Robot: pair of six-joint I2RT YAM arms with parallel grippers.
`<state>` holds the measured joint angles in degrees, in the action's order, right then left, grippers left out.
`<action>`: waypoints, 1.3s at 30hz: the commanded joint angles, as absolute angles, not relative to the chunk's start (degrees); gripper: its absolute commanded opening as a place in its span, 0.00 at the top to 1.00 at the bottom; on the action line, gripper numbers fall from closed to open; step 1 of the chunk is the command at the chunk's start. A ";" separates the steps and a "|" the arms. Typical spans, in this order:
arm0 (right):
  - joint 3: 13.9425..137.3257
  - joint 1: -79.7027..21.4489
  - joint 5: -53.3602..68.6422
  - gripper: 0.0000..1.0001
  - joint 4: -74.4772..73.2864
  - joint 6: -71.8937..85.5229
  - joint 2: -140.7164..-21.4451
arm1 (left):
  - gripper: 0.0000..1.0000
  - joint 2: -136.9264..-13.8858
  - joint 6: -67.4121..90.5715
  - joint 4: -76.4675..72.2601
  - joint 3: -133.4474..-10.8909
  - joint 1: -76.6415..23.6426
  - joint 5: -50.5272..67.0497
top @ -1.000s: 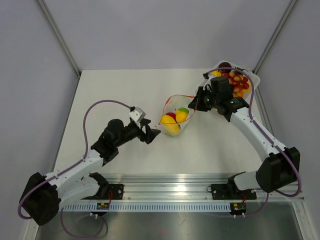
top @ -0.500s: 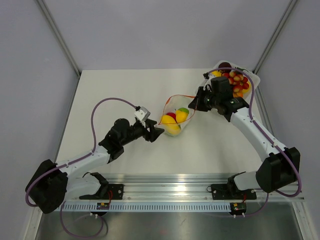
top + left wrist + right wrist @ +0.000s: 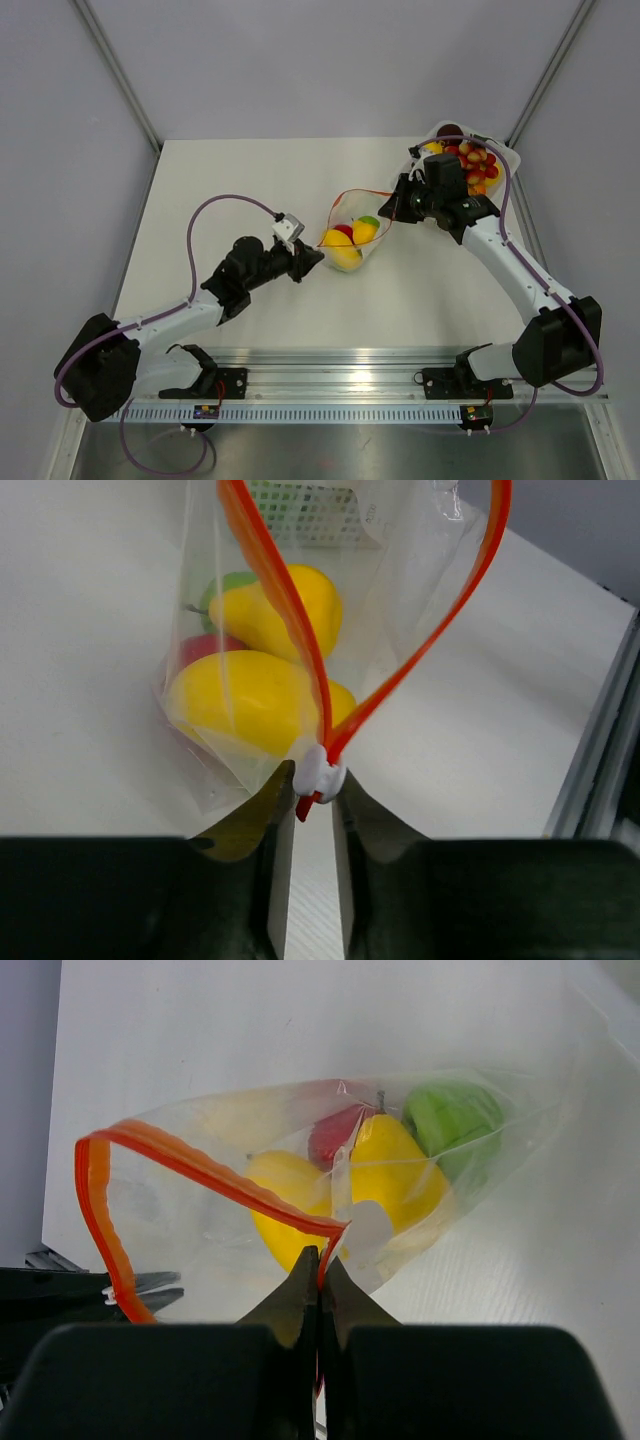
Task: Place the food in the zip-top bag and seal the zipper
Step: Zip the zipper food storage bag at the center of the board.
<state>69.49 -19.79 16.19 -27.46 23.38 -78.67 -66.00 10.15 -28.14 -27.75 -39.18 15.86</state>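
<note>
The clear zip-top bag (image 3: 352,232) lies mid-table with its mouth gaping. Inside it lies food: yellow pieces (image 3: 250,702), a red one (image 3: 335,1135) and a green one (image 3: 455,1120). The orange-red zipper (image 3: 278,595) runs as two separate strips that meet at a white slider (image 3: 320,770). My left gripper (image 3: 316,257) is shut on that slider at the bag's near-left corner, both fingertips touching it. At the zipper's opposite end my right gripper (image 3: 388,213) pinches the strip (image 3: 200,1165), jaws fully together.
A white tray (image 3: 510,155) holding several more small red, yellow and orange fruits (image 3: 472,165) stands at the far right corner, just behind the right arm. A metal rail (image 3: 400,385) runs along the near table edge.
The left arm reached forward and right to the bag's corner, and its jaws went from wide open to closed on the white slider. The right arm and the bag stayed put.
</note>
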 commanded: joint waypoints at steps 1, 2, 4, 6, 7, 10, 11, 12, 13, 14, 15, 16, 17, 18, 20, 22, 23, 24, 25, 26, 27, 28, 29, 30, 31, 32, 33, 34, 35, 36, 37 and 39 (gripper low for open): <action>69.44 -19.25 17.05 1.00 -25.84 23.20 -76.11 | 0.89 -65.57 7.83 -29.19 -31.63 -39.46 12.92; 69.43 -19.16 17.14 1.00 -26.10 23.12 -76.03 | 1.00 -64.87 7.30 -28.05 -32.51 -39.46 12.57; 69.26 -19.25 18.18 1.00 -26.45 22.85 -76.11 | 1.00 -64.08 5.19 -25.23 -34.89 -39.46 12.31; 69.34 -19.16 20.03 1.00 -26.80 22.41 -76.29 | 1.00 -62.76 3.00 -24.35 -36.29 -39.46 13.00; 69.43 -19.25 21.78 1.00 -27.15 22.33 -76.38 | 1.00 -62.41 2.47 -24.43 -36.56 -39.46 12.92; 68.82 -19.25 23.20 1.00 -27.77 23.02 -75.50 | 1.00 -61.52 1.67 -26.36 -37.09 -39.38 10.47; 67.69 -19.25 23.20 1.00 -27.60 23.29 -74.89 | 1.00 -61.52 1.41 -26.89 -37.18 -39.38 9.85; 66.98 -19.25 22.94 1.00 -27.42 23.90 -73.06 | 1.00 -61.52 0.62 -27.42 -37.26 -39.37 8.97; 66.36 -19.16 22.85 1.00 -27.68 23.99 -72.17 | 1.00 -61.70 0.35 -27.42 -37.79 -39.20 9.05; 65.14 -19.16 22.94 0.95 -28.12 24.08 -71.11 | 1.00 -61.79 -0.43 -27.42 -37.97 -38.76 9.75; 64.69 -19.25 22.94 0.92 -28.47 23.82 -68.84 | 1.00 -61.87 -1.83 -27.33 -38.23 -38.24 13.06; 64.25 -19.16 23.03 0.87 -28.91 23.56 -67.86 | 1.00 -62.40 -1.76 -27.16 -38.67 -37.54 15.18; 63.73 -19.16 23.38 0.73 -30.40 22.95 -66.81 | 1.00 -62.75 -1.50 -26.72 -39.72 -35.62 20.25; 63.89 -19.16 23.99 0.64 -31.45 20.94 -65.23 | 1.00 -63.71 -0.54 -26.46 -40.42 -33.25 22.83; 64.68 -19.25 23.73 0.49 -35.22 18.47 -63.81 | 1.00 -64.42 -0.35 -26.02 -41.91 -31.22 27.31; 66.17 -19.25 21.81 0.34 -38.04 14.86 -62.14 | 1.00 -64.69 -0.26 -26.19 -42.36 -29.63 33.03; 69.14 -19.25 21.27 0.33 -41.19 13.72 -61.88 | 1.00 -64.60 -0.26 -25.32 -43.15 -28.75 35.57; 70.82 -19.25 21.18 0.32 -42.35 11.71 -61.35 | 1.00 -64.43 -0.52 -24.79 -43.42 -28.48 36.90; 72.41 -19.16 23.10 0.31 -43.15 10.47 -60.83 | 1.00 -64.42 -0.96 -24.35 -43.77 -28.22 38.13; 74.77 -19.25 24.86 0.31 -43.15 8.98 -60.39 | 1.00 -64.51 -1.49 -23.13 -44.20 -27.95 40.67; 76.27 -19.42 28.18 0.31 -41.50 6.44 -59.42 | 1.00 -64.60 -2.71 -22.51 -45.17 -27.86 42.00; 76.29 -19.60 29.69 0.32 -41.48 5.46 -58.89 | 1.00 -64.69 -3.16 -21.80 -45.70 -27.86 42.88; 77.07 -19.77 31.36 0.33 -38.96 4.14 -58.71 | 1.00 -64.95 -3.60 -21.01 -46.14 -27.69 44.02; 77.43 -20.65 33.99 0.34 -37.72 2.56 -58.62 | 1.00 -65.21 -4.39 -19.53 -47.19 -27.60 46.64; 78.04 -21.35 35.84 0.36 -36.75 1.07 -58.80 | 1.00 -65.30 -4.57 -18.90 -47.46 -27.51 47.97; 77.79 -22.31 36.73 0.37 -33.61 0.36 -58.80 | 1.00 -65.39 -4.83 -17.94 -47.90 -27.51 50.51; 77.35 -25.46 37.00 0.37 -31.57 -3.22 -58.62 | 1.00 -65.30 -5.44 -17.41 -48.07 -27.51 51.49; 76.13 -26.97 37.26 0.36 -29.38 -4.56 -58.62 | 1.00 -65.39 -5.62 -16.88 -48.51 -27.42 52.37; 75.68 -28.37 37.79 0.36 -25.61 -6.22 -58.71 | 1.00 -65.30 -5.62 -16.18 -48.69 -27.51 53.25; 75.67 -29.87 38.40 0.35 -24.45 -9.02 -60.02 | 1.00 -65.30 -5.63 -15.91 -48.78 -27.51 53.09; 77.41 -31.62 37.71 0.34 -23.82 -9.84 -61.42 | 1.00 -65.30 -5.63 -15.73 -49.04 -27.51 53.00; 80.58 -33.39 36.31 0.34 -26.70 -13.33 -66.67 | 1.00 -65.13 -5.89 -14.85 -49.31 -27.51 53.26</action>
<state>76.82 -30.96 35.33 -30.28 -4.67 -60.80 -65.47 -4.01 -13.87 -46.04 -27.79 48.84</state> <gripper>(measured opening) 0.655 0.005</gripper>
